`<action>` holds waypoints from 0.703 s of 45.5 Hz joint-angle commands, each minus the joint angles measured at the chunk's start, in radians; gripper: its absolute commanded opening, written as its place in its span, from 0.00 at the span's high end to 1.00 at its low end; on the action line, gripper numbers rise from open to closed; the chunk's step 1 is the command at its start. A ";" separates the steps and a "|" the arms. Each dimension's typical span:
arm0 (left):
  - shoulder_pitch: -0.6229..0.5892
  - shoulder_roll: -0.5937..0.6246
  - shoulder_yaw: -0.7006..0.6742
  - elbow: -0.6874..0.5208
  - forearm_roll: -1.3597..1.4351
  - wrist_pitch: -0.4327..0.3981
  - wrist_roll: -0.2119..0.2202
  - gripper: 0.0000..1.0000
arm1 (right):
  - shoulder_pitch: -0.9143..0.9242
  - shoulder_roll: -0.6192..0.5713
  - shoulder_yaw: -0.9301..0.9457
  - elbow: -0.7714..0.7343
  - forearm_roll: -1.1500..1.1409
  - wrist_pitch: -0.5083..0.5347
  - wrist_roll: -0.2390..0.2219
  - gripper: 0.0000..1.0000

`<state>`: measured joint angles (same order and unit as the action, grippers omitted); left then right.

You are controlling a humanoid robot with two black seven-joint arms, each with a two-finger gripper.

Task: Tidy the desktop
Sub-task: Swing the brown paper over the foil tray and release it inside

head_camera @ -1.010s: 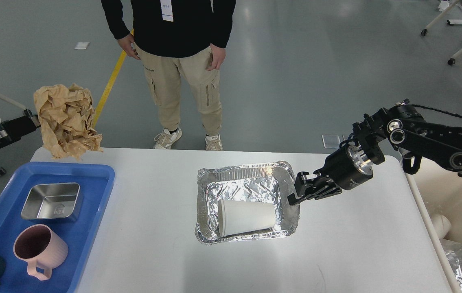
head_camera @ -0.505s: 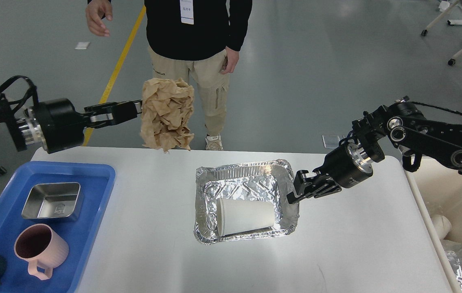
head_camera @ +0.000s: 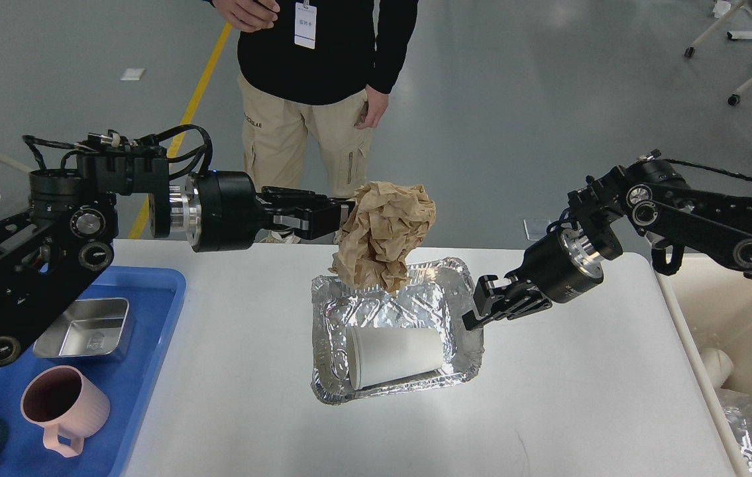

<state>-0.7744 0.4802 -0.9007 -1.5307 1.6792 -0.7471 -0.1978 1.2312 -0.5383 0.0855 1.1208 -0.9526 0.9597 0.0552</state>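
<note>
Mid-carry: left gripper (head_camera: 342,218) clenched on crumpled paper (head_camera: 383,233), held above the far rim of the foil tray (head_camera: 329,391). Right gripper (head_camera: 475,315) pinching the tray's right rim, jaws closed on the foil. Tray near the middle of the white table (head_camera: 581,397), a paper cup (head_camera: 395,356) lying on its side inside. Best to bring the paper over the open far half of the tray, lower until close, then release, avoiding the cup. Keep the rim pinch steady, since foil bends easily. Blue tray (head_camera: 150,344) with pink mug (head_camera: 64,409) left alone
</note>
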 commanded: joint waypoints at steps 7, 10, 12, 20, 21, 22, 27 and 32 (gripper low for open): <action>0.004 -0.031 0.039 0.044 0.039 0.000 0.000 0.87 | 0.002 -0.008 -0.012 0.002 0.002 0.000 0.000 1.00; 0.007 -0.032 0.042 0.053 0.040 0.000 0.000 0.85 | 0.004 -0.009 -0.012 0.002 0.003 0.000 0.000 1.00; 0.012 -0.032 0.042 0.055 0.039 0.000 0.001 0.79 | 0.007 -0.012 -0.012 0.002 0.006 0.000 0.000 1.00; 0.015 -0.048 0.040 0.081 0.036 0.002 0.001 0.49 | 0.016 -0.019 -0.015 0.002 0.022 0.000 0.000 1.00; 0.018 -0.048 0.040 0.083 0.037 0.002 0.001 0.47 | 0.016 -0.020 -0.015 0.002 0.022 0.000 0.000 1.00; 0.020 -0.049 0.040 0.086 0.037 0.003 0.001 0.45 | 0.017 -0.020 -0.015 0.002 0.022 0.000 0.000 1.00; 0.038 -0.051 0.034 0.087 0.034 0.003 0.003 0.36 | 0.021 -0.029 -0.015 0.002 0.023 0.000 0.000 1.00; 0.046 -0.052 0.031 0.087 0.031 0.003 0.011 0.26 | 0.021 -0.034 -0.015 0.002 0.023 0.000 0.000 1.00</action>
<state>-0.7383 0.4293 -0.8652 -1.4438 1.7139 -0.7443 -0.1932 1.2510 -0.5663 0.0705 1.1229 -0.9300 0.9599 0.0552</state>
